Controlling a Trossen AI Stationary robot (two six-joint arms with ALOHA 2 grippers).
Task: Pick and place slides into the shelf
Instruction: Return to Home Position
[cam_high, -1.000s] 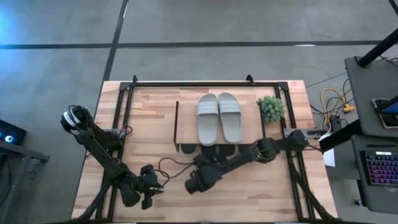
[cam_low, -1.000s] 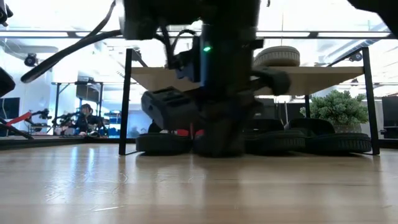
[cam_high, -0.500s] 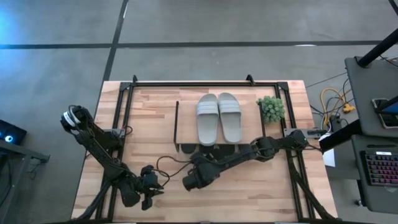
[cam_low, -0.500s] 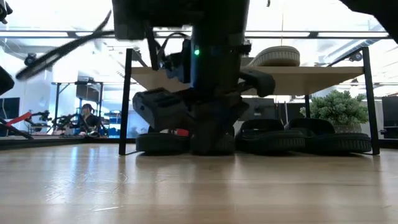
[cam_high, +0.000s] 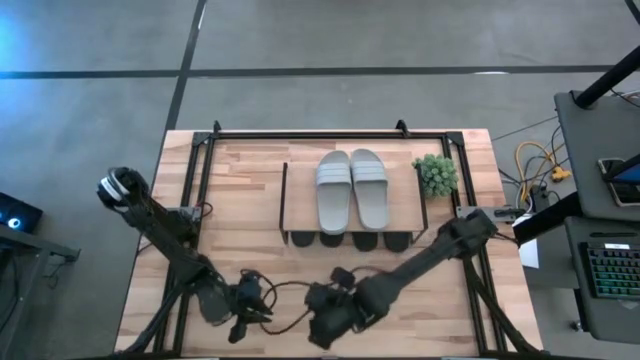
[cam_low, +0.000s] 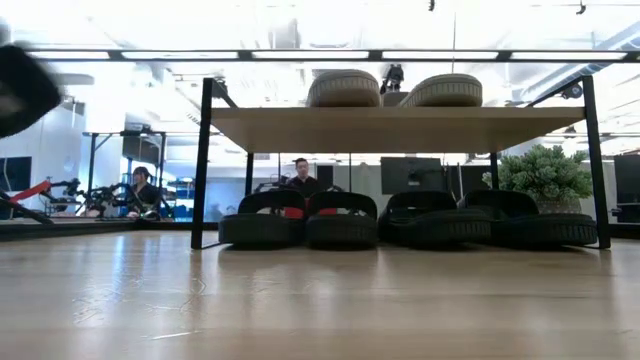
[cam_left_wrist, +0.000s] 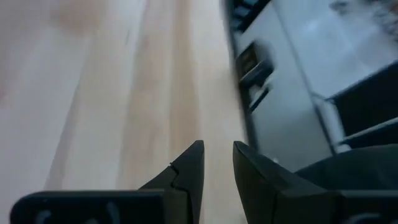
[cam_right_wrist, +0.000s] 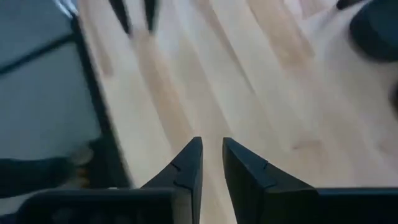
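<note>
The shelf (cam_high: 300, 205) (cam_low: 400, 128) stands mid-table. The light grey-white pair (cam_high: 351, 189) (cam_low: 343, 88) lies on its top board. Several black slides (cam_low: 342, 218) sit side by side on the lower level, soles down, and their ends stick out at the shelf's near side (cam_high: 348, 241). My right gripper (cam_high: 322, 325) (cam_right_wrist: 211, 152) hovers near the table's near edge, shut and holding nothing. My left gripper (cam_high: 250, 300) (cam_left_wrist: 217, 155) is to its left, also near the near edge and slightly open. Only a narrow slit shows between each pair of fingertips.
A small potted plant (cam_high: 436, 174) (cam_low: 545, 175) stands right of the shelf. Black frame rails (cam_high: 200, 190) run along the table's left, right and far sides. Bare wood (cam_high: 400, 290) lies between the shelf and the near edge. People show in the room behind (cam_low: 300, 178).
My right gripper has drawn back from the shelf's lower level toward the near edge and gone out of the low view. The black slide it stood in front of now shows in the row. My left gripper has shifted a little to the right.
</note>
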